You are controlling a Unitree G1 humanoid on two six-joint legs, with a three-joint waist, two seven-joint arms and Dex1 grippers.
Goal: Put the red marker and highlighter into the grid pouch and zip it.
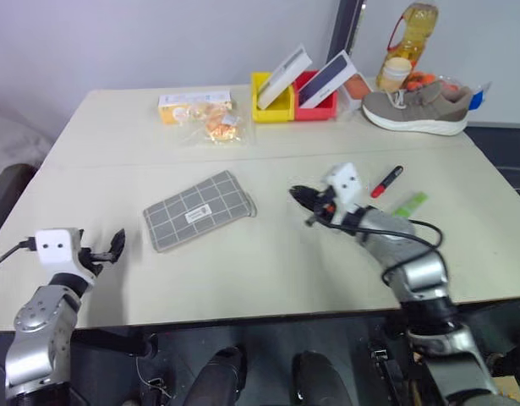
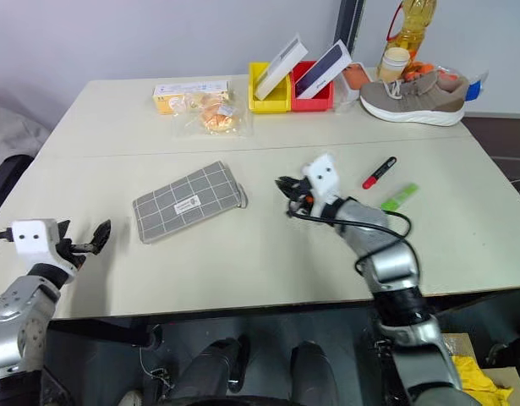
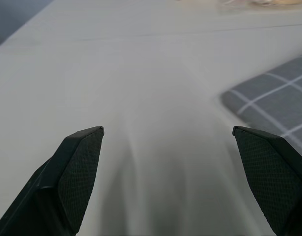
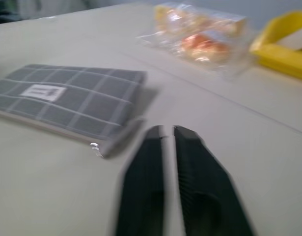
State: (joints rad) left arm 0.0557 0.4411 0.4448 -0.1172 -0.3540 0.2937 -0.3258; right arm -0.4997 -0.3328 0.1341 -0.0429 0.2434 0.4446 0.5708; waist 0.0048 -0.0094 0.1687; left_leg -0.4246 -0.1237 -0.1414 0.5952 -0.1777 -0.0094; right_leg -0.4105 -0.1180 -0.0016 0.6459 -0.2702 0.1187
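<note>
- The grid pouch (image 1: 199, 210) lay flat on the table (image 1: 268, 271), left of centre, white label up, turned at a slant.
- Its zip pull (image 4: 95, 146) showed at the corner nearest the right gripper; whether the zip was open or shut could not be told.
- The right gripper (image 1: 297, 195) hung over the table just right of the pouch, pointing toward it, fingers (image 4: 190, 162) pressed together on nothing.
- It was near the pouch's right end but not touching it.
- The red marker (image 1: 386, 181) lay on the table behind and to the right of that gripper's white wrist block, black end toward the far side.
- The highlighter (image 1: 410, 204) lay just beside the marker, on the near-right side of it, the two apart and roughly parallel.
- Both pens were outside the pouch, well to its right.
- The left gripper (image 1: 117, 245) hovered over the near-left table edge, fingers (image 3: 79, 167) spread wide, empty.
- The pouch's near corner sat ahead of it, beyond the right fingertip in the wrist view.
- At the back: a snack bag (image 1: 213, 125), a yellow bin (image 1: 270, 106) and red bin (image 1: 319, 107) with boxes, a shoe (image 1: 418, 107), a bottle (image 1: 410, 34).
</note>
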